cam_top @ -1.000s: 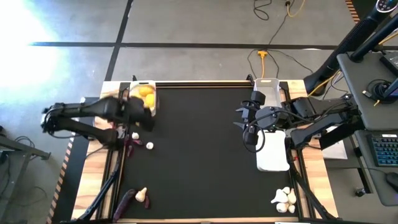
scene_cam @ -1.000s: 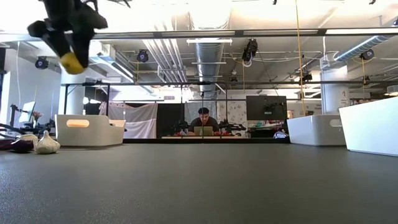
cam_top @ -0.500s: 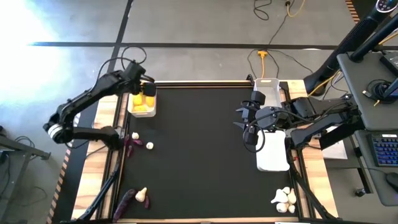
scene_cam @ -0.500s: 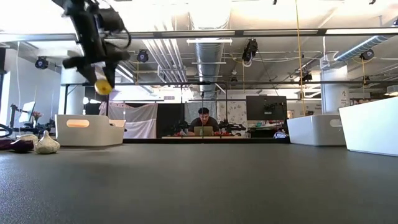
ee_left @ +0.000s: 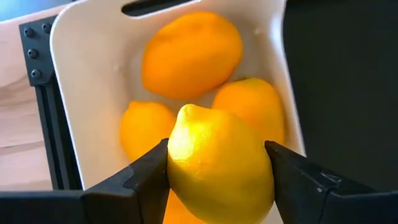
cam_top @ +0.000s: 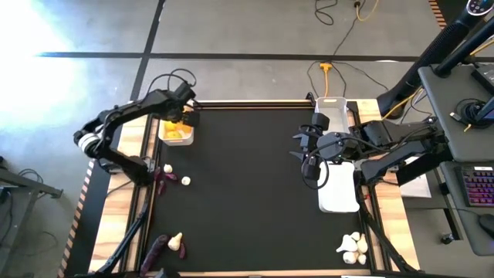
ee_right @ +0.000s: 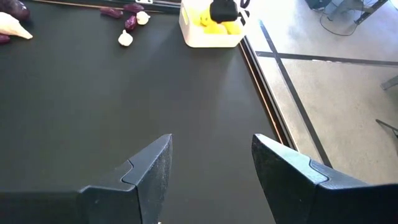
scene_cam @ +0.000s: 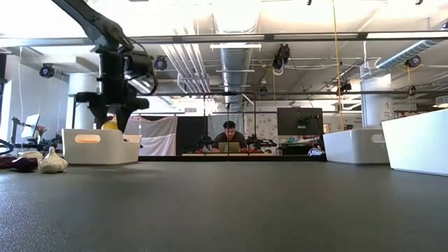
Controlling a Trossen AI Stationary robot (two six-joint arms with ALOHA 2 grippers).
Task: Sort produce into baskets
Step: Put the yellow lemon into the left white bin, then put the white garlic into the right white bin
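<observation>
My left gripper (cam_top: 182,117) is shut on a yellow lemon (ee_left: 221,158) over the white basket (cam_top: 164,137) at the mat's far left corner. The basket holds at least four more yellow-orange fruits (ee_left: 191,55). In the low view the gripper (scene_cam: 112,120) hangs just above the basket's rim (scene_cam: 98,145). My right gripper (cam_top: 307,148) is open and empty above the mat, beside two white baskets (cam_top: 340,189) at the right edge. Garlic bulbs (cam_top: 185,181) and purple eggplants (cam_top: 162,179) lie on the mat at the left. My left gripper pinches the lemon by its two opposite sides (ee_left: 177,168) between its two fingers (ee_left: 298,180). The fingers come from above, pointing down. The lemon is lifted clear, hanging just above the fruits in the basket.
An eggplant (cam_top: 154,249) and a garlic bulb (cam_top: 177,243) lie at the near left. A cluster of garlic bulbs (cam_top: 353,245) lies at the near right. A second right basket (cam_top: 332,106) stands at the far right. The mat's middle (cam_top: 247,185) is bare. A person sits far behind the table (scene_cam: 228,136).
My left gripper has carried the lemon from above the left edge toward the table's far edge and then down, ending low over the far-left basket. It has stayed shut on the lemon. The right arm has kept still.
</observation>
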